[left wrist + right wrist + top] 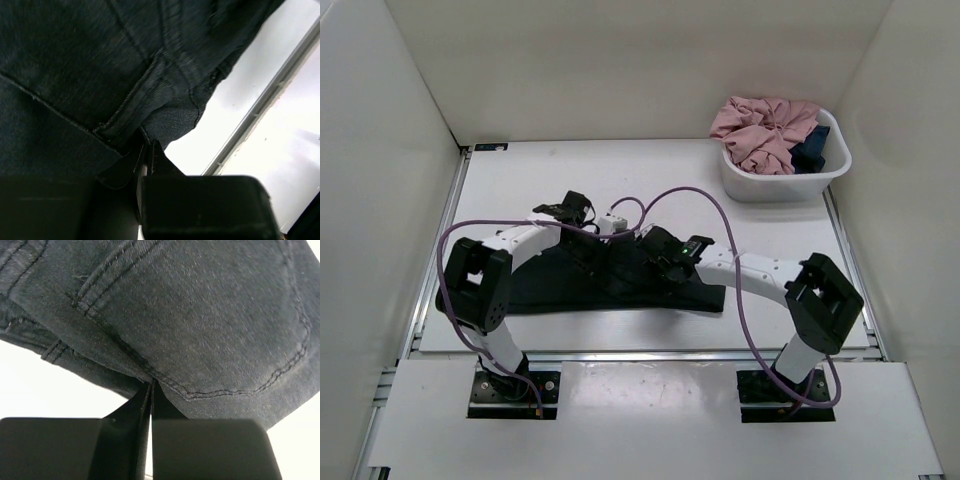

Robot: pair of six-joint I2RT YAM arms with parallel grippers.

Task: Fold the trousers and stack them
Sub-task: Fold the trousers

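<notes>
The black trousers (550, 290) lie bunched across the near middle of the white table (650, 170), between the two arms. My left gripper (592, 245) is down on their middle and my right gripper (655, 255) on their upper middle. In the left wrist view the left gripper (147, 145) is shut on a seamed edge of the trousers (75, 65). In the right wrist view the right gripper (151, 385) is shut on a stitched fold of the trousers (200, 315). Dark fabric fills most of both wrist views.
A white basket (780, 185) stands at the back right, holding a pink garment (765, 130) and a small dark blue cloth (812, 145). White walls close in the table. A metal rail (265, 105) runs along the table's left edge.
</notes>
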